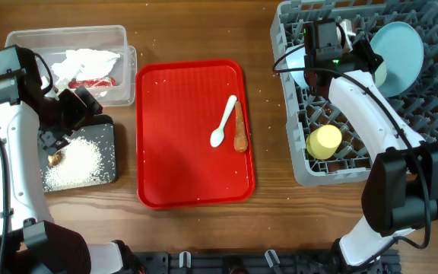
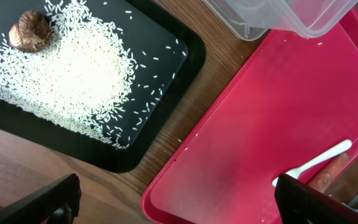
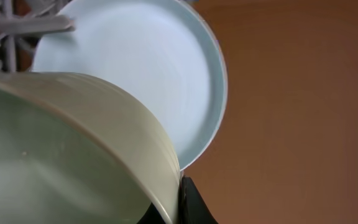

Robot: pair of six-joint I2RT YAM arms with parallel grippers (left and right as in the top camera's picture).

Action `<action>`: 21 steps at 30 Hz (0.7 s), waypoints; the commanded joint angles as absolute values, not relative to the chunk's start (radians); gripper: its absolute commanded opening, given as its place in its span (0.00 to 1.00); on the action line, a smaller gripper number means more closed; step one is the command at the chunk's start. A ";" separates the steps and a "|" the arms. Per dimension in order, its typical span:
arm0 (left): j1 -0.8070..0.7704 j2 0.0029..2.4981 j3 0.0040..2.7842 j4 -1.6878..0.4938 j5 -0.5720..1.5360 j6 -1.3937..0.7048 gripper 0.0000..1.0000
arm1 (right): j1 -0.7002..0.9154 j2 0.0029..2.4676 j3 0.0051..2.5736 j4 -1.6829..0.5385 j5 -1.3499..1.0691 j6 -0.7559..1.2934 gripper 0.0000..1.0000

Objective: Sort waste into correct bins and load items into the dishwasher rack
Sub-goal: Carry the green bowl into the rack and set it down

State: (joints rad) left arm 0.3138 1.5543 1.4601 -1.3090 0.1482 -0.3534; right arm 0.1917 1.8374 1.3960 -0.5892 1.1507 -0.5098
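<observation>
Near the desk's left edge, my left pincer (image 2: 178, 202) hung wide open, empty, above the right rim of the black tray (image 1: 111, 133). Mid-desk, spoon (image 1: 224, 122) and carrot stick (image 1: 239, 131) lay on the red tray (image 1: 181, 160). By the far edge of the rack (image 1: 299, 156), my right pincer (image 3: 174, 208) was clamped on the rim of the pale-green bowl (image 3: 73, 149), close beside the plate (image 3: 142, 68). Best move, I reckoned: tilt bowl between pegs, clear the plate, release once seated.

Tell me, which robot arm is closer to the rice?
Left. The left fingers hang open just beside the rice on the black tray. The right fingers are far away over the rack, pinching the green bowl.
</observation>
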 commanded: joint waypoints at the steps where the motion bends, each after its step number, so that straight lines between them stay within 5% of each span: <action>1: 0.317 1.548 1.472 -1.309 0.160 -0.355 1.00 | 0.200 1.858 1.399 -0.624 1.075 -0.520 0.04; 21: 0.317 1.548 1.472 -1.309 0.160 -0.355 1.00 | 0.264 1.857 1.399 -0.653 1.045 -0.522 0.04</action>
State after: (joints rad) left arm 0.3138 1.5543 1.4601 -1.3094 0.1482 -0.3531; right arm 0.2138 1.8381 1.3960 -0.6430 1.1156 -0.5186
